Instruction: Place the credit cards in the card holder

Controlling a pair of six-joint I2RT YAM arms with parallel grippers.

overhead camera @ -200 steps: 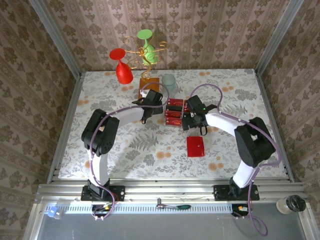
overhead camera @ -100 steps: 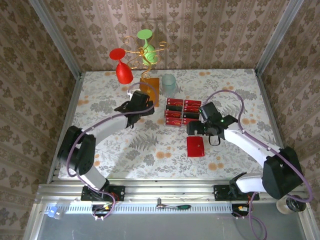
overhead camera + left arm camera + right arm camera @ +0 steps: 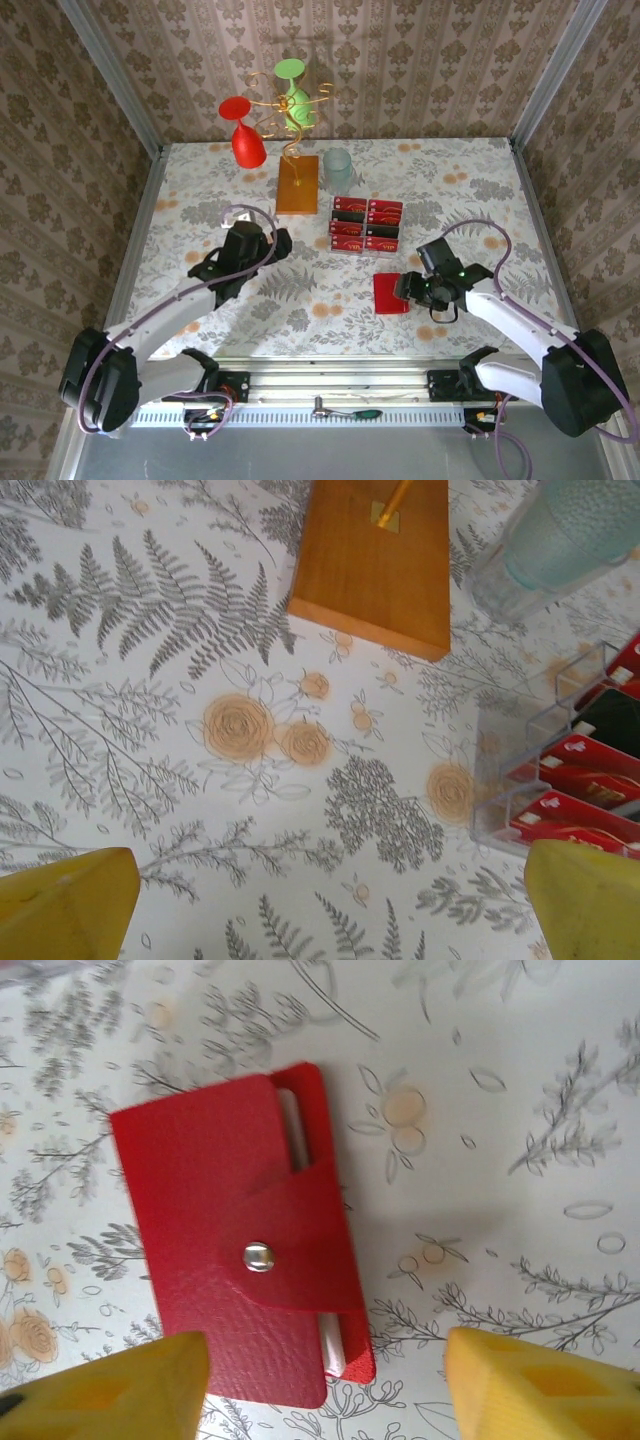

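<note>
in the left half of my right wrist view, the card holder [image 3: 200, 1190] is lying flat on the flowered table [image 3: 500, 1110], its flap folded over and its snap [image 3: 258, 1256] fastened. a pale edge is peeking out above and below the flap; i cannot tell whether that is lining or a card. my right gripper [image 3: 325, 1365] is hovering over the holder's lower end. its yellow fingers [image 3: 120, 1390] are standing apart at the bottom corners of the frame, pinching nothing and not touching the case.

in the overhead view, the credit cards [image 3: 366, 224] are sitting in the clear stand [image 3: 366, 246] just above the centre of the frame, well apart from the holder at the lower right. none of them is lying loose on the table.

my left gripper [image 3: 325, 910] is spread wide and empty over bare tablecloth. the stand is showing at the right edge of its wrist view and the wooden base [image 3: 375, 570] at the top.

so i am judging the task as barely begun. the holder is needing to be unsnapped and opened, then each card lifted out of the stand and slid inside. opening that flap is looking like the step in hand for my right side.
</note>
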